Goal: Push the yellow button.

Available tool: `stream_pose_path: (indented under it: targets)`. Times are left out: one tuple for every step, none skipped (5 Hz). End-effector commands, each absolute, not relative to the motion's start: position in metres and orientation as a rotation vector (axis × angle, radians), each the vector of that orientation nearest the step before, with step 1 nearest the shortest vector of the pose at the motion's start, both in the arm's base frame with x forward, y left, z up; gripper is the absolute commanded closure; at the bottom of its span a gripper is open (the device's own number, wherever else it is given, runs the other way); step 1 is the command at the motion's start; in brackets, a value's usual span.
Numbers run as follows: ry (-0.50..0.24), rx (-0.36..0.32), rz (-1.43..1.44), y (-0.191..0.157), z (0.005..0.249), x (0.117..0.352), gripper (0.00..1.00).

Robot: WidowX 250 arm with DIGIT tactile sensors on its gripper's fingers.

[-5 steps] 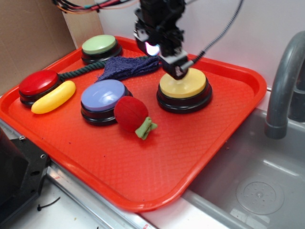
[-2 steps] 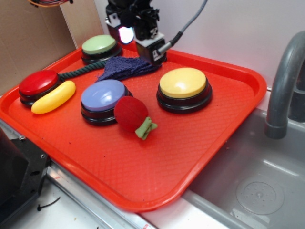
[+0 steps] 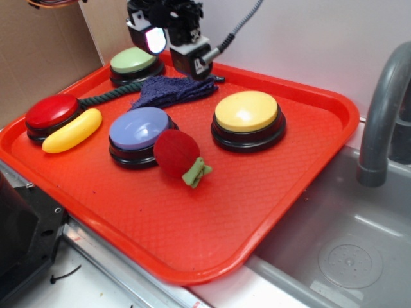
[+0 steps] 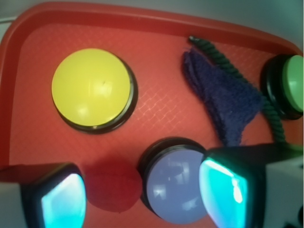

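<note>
the robot's end is a cluster of black blocky parts, angular housings stacked together, with a gripper (image 3: 192,61) at its lower tip. a small glowing white-blue panel (image 3: 155,40) shines on its front face. a pale grey boxy module (image 3: 192,56) with a dark face is fixed beside it, and a grey cable (image 3: 243,22) curves up from it. in the wrist view two dark-framed fingertips (image 4: 61,199) show glossy teal-lit faces, the right one edged by a pale grey block.
</note>
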State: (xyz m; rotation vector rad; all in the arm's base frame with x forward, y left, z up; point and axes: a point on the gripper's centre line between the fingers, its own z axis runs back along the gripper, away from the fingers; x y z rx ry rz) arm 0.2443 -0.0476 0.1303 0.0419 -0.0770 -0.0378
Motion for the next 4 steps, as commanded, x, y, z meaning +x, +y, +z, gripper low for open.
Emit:
stream_pose_path:
  targets:
    - [-0.167, 0.016, -0.032, -0.0519, 0.1610, 0.2527, 0.00]
    - [-0.177, 0.003, -0.032, -0.0509, 0.1650, 0.2507, 0.00]
    - [-0.201, -0.030, -0.046, -0.0503, 0.1667, 0.2481, 0.00]
    - [-0.211, 0.015, -0.038, -0.0485, 0.1638, 0.2450, 0.00]
